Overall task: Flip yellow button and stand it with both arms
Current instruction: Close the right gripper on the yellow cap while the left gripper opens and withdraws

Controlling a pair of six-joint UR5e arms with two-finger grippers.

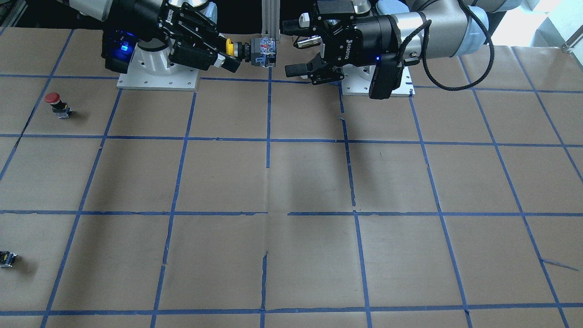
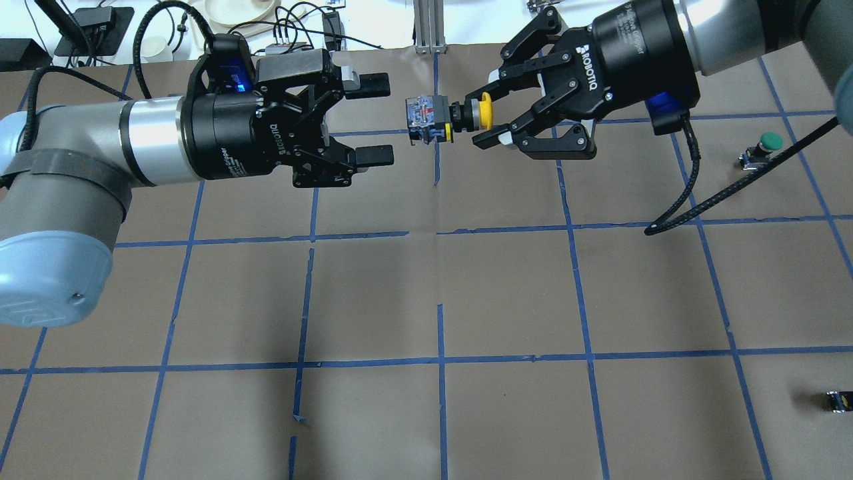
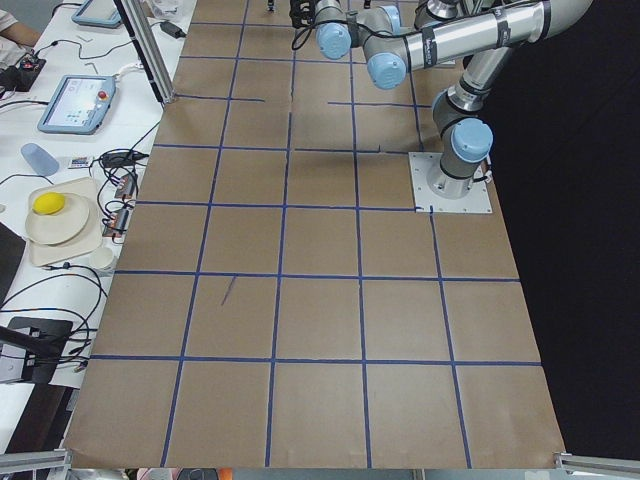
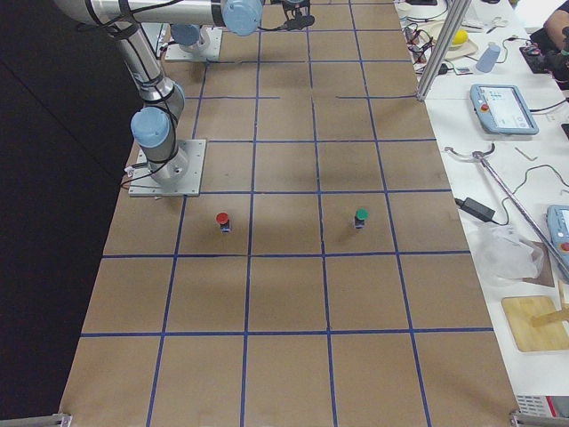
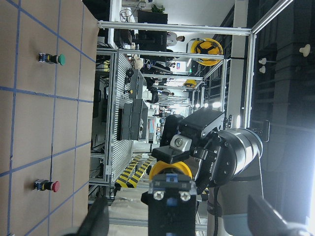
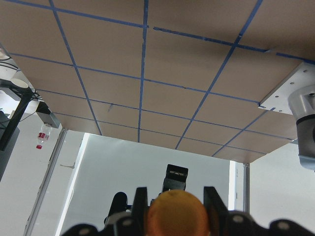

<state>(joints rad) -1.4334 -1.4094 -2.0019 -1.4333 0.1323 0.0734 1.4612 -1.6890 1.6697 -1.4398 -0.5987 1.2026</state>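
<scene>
My right gripper [image 2: 485,115] is shut on the yellow button [image 2: 460,117], gripping it at the yellow cap, and holds it level in the air above the table's far middle. The black-and-grey switch body [image 2: 426,120] points at my left gripper [image 2: 376,120]. That gripper is open and empty, a short gap from the body, its jaws spread above and below the button's line. In the front-facing view the yellow button [image 1: 255,49] sits between the right gripper [image 1: 230,54] and the left gripper [image 1: 296,48]. In the right wrist view the cap [image 6: 177,214] fills the space between the fingers.
A red-capped button [image 1: 57,104] and a green-capped button [image 2: 766,143] stand on the brown, blue-taped table on my right side. The green-capped one stands nearer the front edge. The arm bases [image 1: 157,68] are at the back.
</scene>
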